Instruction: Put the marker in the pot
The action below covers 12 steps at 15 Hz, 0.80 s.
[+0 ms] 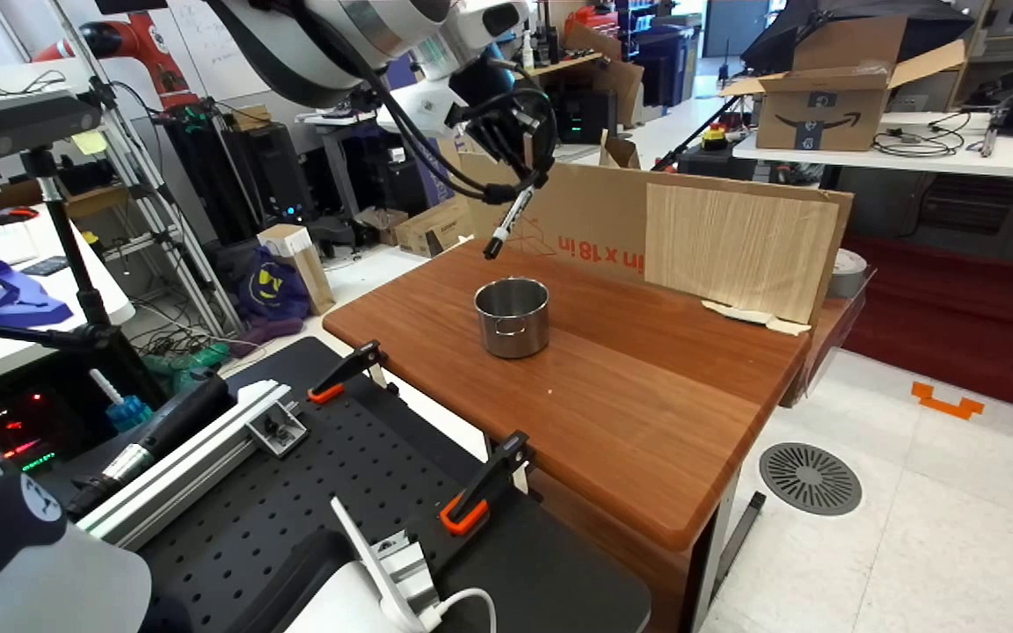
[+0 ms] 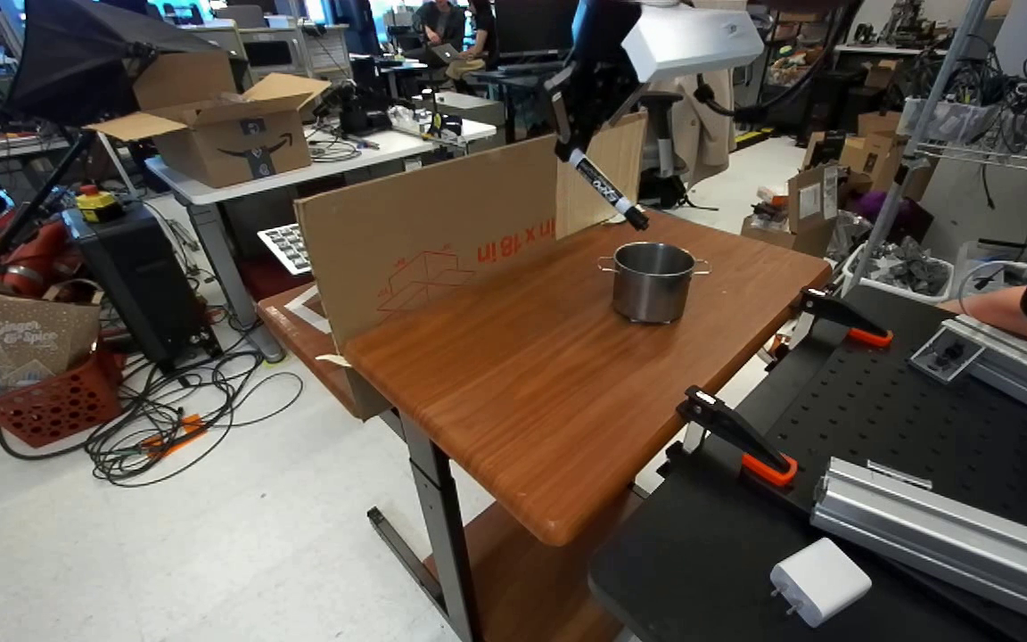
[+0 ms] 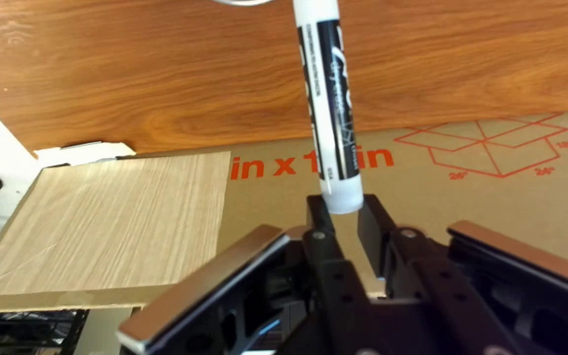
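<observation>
A small shiny silver pot [image 1: 513, 336] stands upright on the wooden table, and it shows in an exterior view [image 2: 652, 292] with small wire handles at its sides. In the wrist view only a sliver of the pot's rim [image 3: 244, 2] shows at the top edge. My gripper [image 3: 346, 209] is shut on the rear white end of a black-and-white marker [image 3: 332, 98]. The marker hangs tilted, black end down, in both exterior views [image 1: 511, 224] [image 2: 604, 187]. Its lower end appears above the pot's rim, apart from it; whether it is directly over the opening I cannot tell.
A cardboard panel [image 2: 442, 241] stands upright along the table's [image 1: 647, 413] far edge, with a wood-grain sheet [image 1: 739, 246] on it. Clamps [image 1: 484, 488] hold a black perforated board [image 1: 366, 457] by the near edge. An open cardboard box [image 2: 246, 147] sits on a bench behind.
</observation>
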{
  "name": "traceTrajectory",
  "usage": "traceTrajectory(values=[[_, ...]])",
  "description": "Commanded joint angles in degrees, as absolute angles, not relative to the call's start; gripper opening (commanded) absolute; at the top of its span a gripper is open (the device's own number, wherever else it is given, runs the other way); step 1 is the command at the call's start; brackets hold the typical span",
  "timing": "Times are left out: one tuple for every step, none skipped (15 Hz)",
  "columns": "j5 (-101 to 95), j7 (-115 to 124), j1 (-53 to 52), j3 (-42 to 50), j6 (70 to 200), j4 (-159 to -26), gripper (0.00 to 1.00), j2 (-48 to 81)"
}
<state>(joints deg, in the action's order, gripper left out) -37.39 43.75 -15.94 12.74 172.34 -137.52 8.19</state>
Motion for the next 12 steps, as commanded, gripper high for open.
traceTrajectory(values=[[-51.33, 57.03, -18.32, 19.51, 177.29, -137.66, 0.05, 6.91], [-54.74, 60.17, -18.47, 20.63, 177.48, -137.07, 0.05, 6.87], [-57.74, 63.01, -18.68, 21.35, 177.34, -136.46, 0.05, 7.32], [-60.48, 65.7, -18.98, 21.83, 177.07, -135.91, 0.05, 7.75], [-63.24, 68.59, -19.35, 22.09, 176.67, -135.47, 0.05, 8.06], [-65.6, 71.19, -19.63, 22.08, 176.42, -135.33, 0.05, 8.21], [-67.66, 73.62, -19.94, 21.99, 176.31, -135.1, 0.05, 8.58], [-69.74, 75.99, -20.31, 21.95, 176.11, -134.99, 0.05, 8.8], [-71.58, 78.17, -20.59, 21.84, 175.99, -134.73, 0.05, 9.29], [-73.37, 80.31, -20.85, 21.78, 175.86, -134.5, 0.05, 9.71], [-74.87, 82.13, -20.99, 21.72, 175.69, -134.31, 0.05, 10.23], [-76.28, 83.81, -21.09, 21.66, 175.61, -134.18, 0.05, 10.66]])
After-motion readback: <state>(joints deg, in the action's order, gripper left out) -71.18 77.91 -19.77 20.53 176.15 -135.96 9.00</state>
